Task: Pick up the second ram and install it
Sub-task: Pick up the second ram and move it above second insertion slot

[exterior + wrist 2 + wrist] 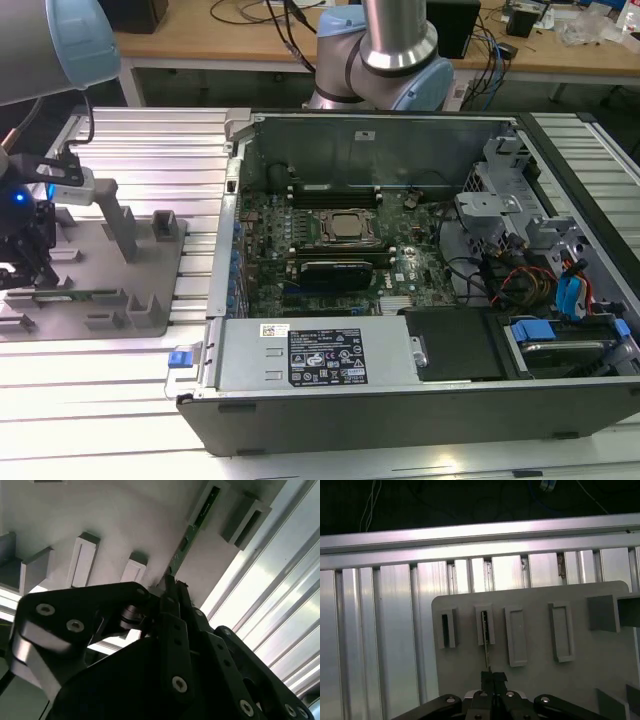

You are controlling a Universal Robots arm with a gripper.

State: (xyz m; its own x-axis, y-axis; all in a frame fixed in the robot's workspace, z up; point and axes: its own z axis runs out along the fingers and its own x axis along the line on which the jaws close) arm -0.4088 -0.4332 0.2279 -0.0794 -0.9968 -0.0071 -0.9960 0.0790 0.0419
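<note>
The second ram [80,295] is a thin green stick standing on edge in the slotted grey holder plate [100,240] at the exterior view's left. My gripper [30,280] is above the stick's middle. In the first wrist view the ram [485,650] runs edge-on from a holder slot to my gripper [490,674], whose black fingers are pressed together above it. The second wrist view shows the same: the gripper [170,582] is shut above the middle of the green ram [192,527]. The motherboard [340,230] lies inside the open computer case [400,380].
Several grey holder blocks [517,635] rise from the plate beside the ram, and a taller grey post [120,225] stands near its middle. The plate rests on a ribbed aluminium table [150,130]. The case's tall side wall [228,230] stands between the plate and the motherboard.
</note>
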